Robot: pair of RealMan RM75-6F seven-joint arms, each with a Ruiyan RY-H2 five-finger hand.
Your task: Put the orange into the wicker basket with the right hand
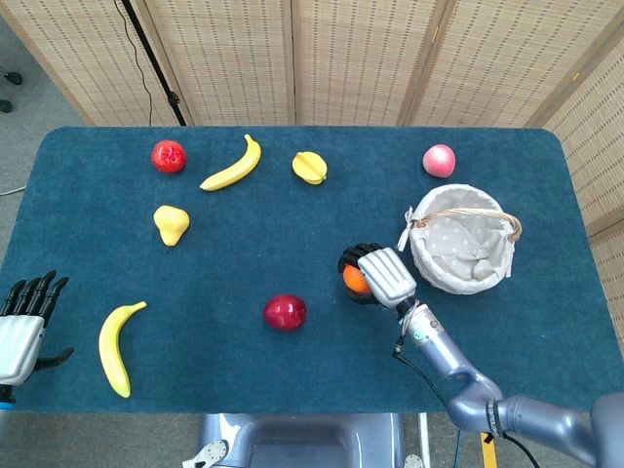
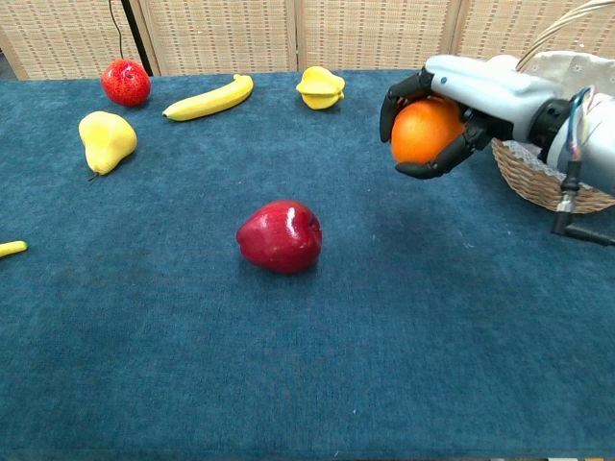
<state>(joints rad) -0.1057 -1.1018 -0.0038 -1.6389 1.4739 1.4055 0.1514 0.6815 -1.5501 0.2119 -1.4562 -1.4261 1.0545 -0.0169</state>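
Note:
My right hand (image 1: 378, 275) (image 2: 461, 96) grips the orange (image 1: 355, 280) (image 2: 424, 131) from above, fingers wrapped around it, and holds it lifted off the blue cloth. The wicker basket (image 1: 462, 240) (image 2: 548, 182), lined with pale dotted fabric, stands just to the right of the hand. My left hand (image 1: 23, 322) hovers open above the table's near left edge, holding nothing, and shows only in the head view.
A red apple (image 1: 285, 312) (image 2: 280, 235) lies left of the hand. Further off are a pear (image 1: 171, 224), two bananas (image 1: 234, 166) (image 1: 115, 346), a yellow starfruit (image 1: 310, 167), a red fruit (image 1: 168, 156) and a pink apple (image 1: 439, 160).

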